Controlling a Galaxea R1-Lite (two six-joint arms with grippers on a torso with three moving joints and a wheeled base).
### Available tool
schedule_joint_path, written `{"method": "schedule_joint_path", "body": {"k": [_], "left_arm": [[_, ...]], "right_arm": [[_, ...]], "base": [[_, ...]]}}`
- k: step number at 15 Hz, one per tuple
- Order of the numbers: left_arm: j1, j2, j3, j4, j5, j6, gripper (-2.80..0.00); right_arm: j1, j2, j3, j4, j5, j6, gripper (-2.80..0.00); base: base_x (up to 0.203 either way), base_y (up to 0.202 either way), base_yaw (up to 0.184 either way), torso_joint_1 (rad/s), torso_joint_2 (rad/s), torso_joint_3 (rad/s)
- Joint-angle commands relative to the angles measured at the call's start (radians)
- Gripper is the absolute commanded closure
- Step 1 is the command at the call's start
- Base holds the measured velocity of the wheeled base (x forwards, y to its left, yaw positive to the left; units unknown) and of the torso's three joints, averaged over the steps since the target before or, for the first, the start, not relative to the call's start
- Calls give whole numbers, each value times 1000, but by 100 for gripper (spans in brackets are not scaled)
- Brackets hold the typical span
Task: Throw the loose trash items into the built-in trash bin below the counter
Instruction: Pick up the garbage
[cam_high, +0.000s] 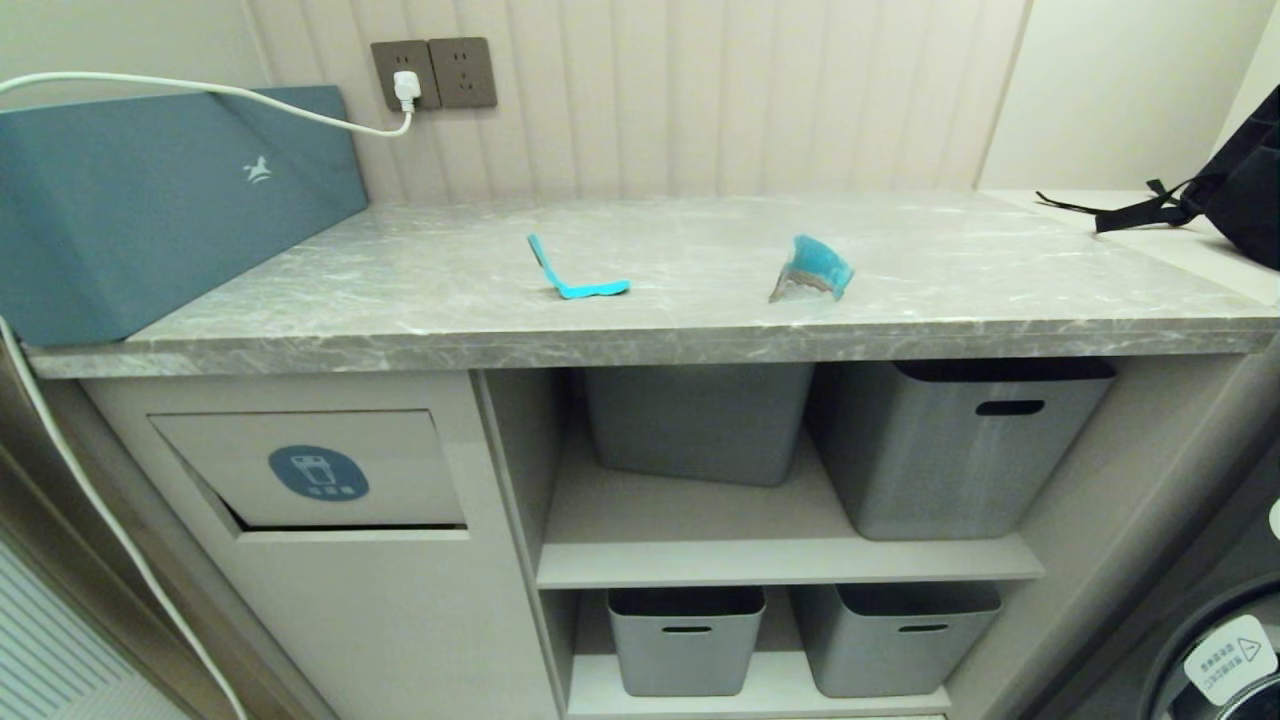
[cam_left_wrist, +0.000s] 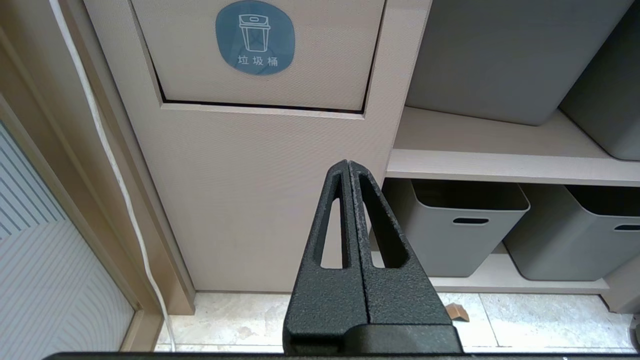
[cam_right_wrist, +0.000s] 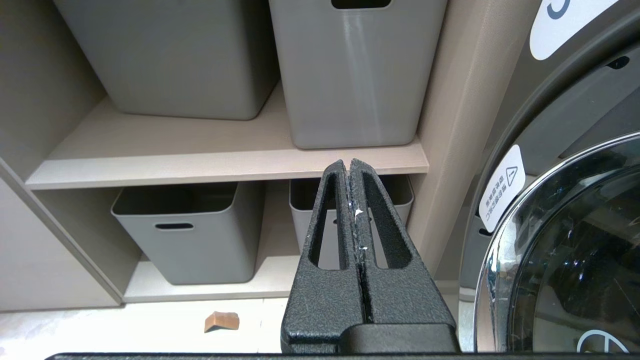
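Note:
On the grey marble counter (cam_high: 400, 290) lie two loose trash items: a bent turquoise strip (cam_high: 575, 272) near the middle and a crumpled blue-and-clear wrapper (cam_high: 815, 269) to its right. A small folded tan cardboard piece (cam_right_wrist: 221, 320) (cam_left_wrist: 456, 312) lies on the floor before the lower shelf. The built-in trash bin flap (cam_high: 315, 470) (cam_left_wrist: 260, 60), beige with a round blue bin sticker, sits under the counter's left end. My left gripper (cam_left_wrist: 348, 164) hangs low before the cabinet front, shut and empty. My right gripper (cam_right_wrist: 347, 164) hangs before the shelves, shut and empty. Neither arm shows in the head view.
Grey tubs (cam_high: 955, 440) with slot handles fill two open shelves right of the bin. A teal box (cam_high: 150, 200) with a white cable (cam_high: 300, 112) stands at the counter's left end, black bag straps (cam_high: 1140, 210) at the right. A washer door (cam_right_wrist: 570, 250) stands at far right.

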Motion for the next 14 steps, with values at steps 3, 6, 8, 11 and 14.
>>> {"method": "schedule_joint_path", "body": {"k": [3, 6, 8, 11, 14], "left_arm": [[0, 0, 2, 0, 0, 1, 0], [0, 1, 3, 0, 0, 1, 0], [0, 0, 3, 0, 0, 1, 0], [0, 0, 2, 1, 0, 1, 0], [0, 1, 3, 1, 0, 1, 0]], "right_arm": [[0, 2, 2, 0, 1, -5, 0], [0, 2, 2, 3, 1, -7, 0], [0, 2, 2, 3, 3, -16, 0], [0, 2, 2, 3, 3, -24, 0], [0, 2, 2, 3, 4, -28, 0]], "base": [[0, 0, 0, 0, 0, 0], [0, 0, 0, 0, 0, 0], [0, 0, 0, 30, -64, -38], [0, 0, 0, 140, -349, -212], [0, 0, 0, 186, -454, -274]]}}
